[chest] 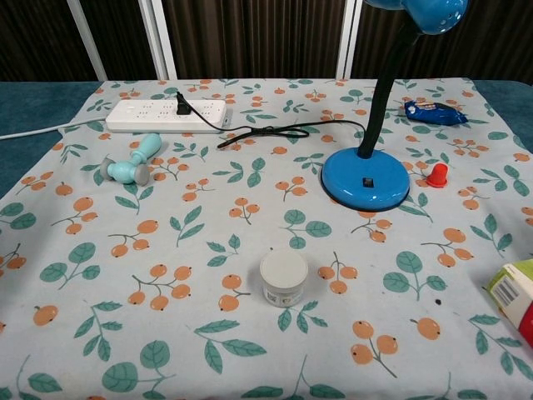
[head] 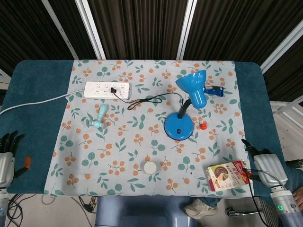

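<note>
Altogether, one blue desk lamp (head: 184, 106), one white power strip (head: 107, 89), one teal toy (head: 99, 117), one small white jar (head: 150, 167), one red cap (head: 202, 126), one blue packet (head: 214, 90) and one food box (head: 227, 175) lie on a floral tablecloth (head: 118, 151). The right hand (head: 265, 163), fingers loosely apart, holds nothing beside the red-and-cream box near the cloth's front right corner. The left hand (head: 7, 153) rests open, well apart.
</note>
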`<state>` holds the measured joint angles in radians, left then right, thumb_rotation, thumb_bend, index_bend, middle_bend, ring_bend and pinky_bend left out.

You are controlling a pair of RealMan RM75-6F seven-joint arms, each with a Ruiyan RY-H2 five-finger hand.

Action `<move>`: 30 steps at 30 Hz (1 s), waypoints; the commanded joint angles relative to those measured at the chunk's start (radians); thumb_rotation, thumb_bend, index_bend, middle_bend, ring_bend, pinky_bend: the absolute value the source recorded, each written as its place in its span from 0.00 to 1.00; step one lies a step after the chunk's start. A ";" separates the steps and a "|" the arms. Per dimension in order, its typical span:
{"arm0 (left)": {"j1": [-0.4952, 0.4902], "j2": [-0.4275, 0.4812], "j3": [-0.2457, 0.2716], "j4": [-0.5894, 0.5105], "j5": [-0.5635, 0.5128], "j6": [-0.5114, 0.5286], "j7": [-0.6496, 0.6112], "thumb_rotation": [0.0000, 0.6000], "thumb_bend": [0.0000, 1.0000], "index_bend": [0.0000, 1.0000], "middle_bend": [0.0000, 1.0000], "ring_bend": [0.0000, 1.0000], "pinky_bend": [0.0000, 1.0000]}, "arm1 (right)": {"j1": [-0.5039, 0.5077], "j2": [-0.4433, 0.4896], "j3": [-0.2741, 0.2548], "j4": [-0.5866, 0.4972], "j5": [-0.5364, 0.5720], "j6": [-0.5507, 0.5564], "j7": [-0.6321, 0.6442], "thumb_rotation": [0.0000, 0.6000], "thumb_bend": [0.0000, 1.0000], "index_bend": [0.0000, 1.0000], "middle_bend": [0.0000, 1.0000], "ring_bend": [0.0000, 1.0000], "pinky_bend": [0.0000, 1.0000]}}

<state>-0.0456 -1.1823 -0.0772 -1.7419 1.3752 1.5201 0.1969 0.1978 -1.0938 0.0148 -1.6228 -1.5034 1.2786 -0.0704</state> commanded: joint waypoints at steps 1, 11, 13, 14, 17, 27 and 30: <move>0.000 -0.001 0.000 0.000 -0.002 0.000 0.001 1.00 0.44 0.15 0.04 0.02 0.09 | 0.107 0.005 0.034 -0.011 0.031 -0.157 0.030 1.00 0.38 0.06 0.55 0.73 0.47; 0.000 -0.003 -0.004 -0.002 -0.010 -0.001 0.004 1.00 0.44 0.15 0.04 0.03 0.09 | 0.260 -0.094 0.092 -0.016 0.160 -0.376 -0.033 1.00 0.41 0.04 0.73 0.83 0.61; -0.001 -0.002 -0.004 -0.002 -0.011 -0.003 0.004 1.00 0.44 0.15 0.04 0.03 0.09 | 0.283 -0.113 0.096 -0.014 0.186 -0.405 -0.063 1.00 0.41 0.04 0.74 0.84 0.63; -0.001 -0.002 -0.004 -0.002 -0.012 -0.004 0.005 1.00 0.44 0.15 0.04 0.03 0.09 | 0.294 -0.123 0.099 -0.011 0.199 -0.417 -0.080 1.00 0.41 0.04 0.74 0.84 0.64; -0.001 -0.001 -0.005 -0.003 -0.015 -0.005 0.004 1.00 0.44 0.16 0.04 0.03 0.09 | 0.324 -0.156 0.109 -0.005 0.243 -0.443 -0.128 1.00 0.41 0.04 0.76 0.86 0.67; -0.003 0.001 -0.007 -0.007 -0.023 -0.012 0.001 1.00 0.44 0.16 0.04 0.03 0.09 | 0.412 -0.244 0.135 0.015 0.394 -0.501 -0.239 1.00 0.41 0.04 0.76 0.91 0.76; -0.004 0.002 -0.007 -0.007 -0.023 -0.012 -0.001 1.00 0.44 0.16 0.04 0.03 0.09 | 0.437 -0.267 0.135 0.025 0.429 -0.510 -0.270 1.00 0.41 0.04 0.76 0.92 0.78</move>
<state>-0.0491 -1.1807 -0.0846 -1.7487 1.3517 1.5079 0.1963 0.6198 -1.3466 0.1481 -1.6055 -1.0921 0.7764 -0.3239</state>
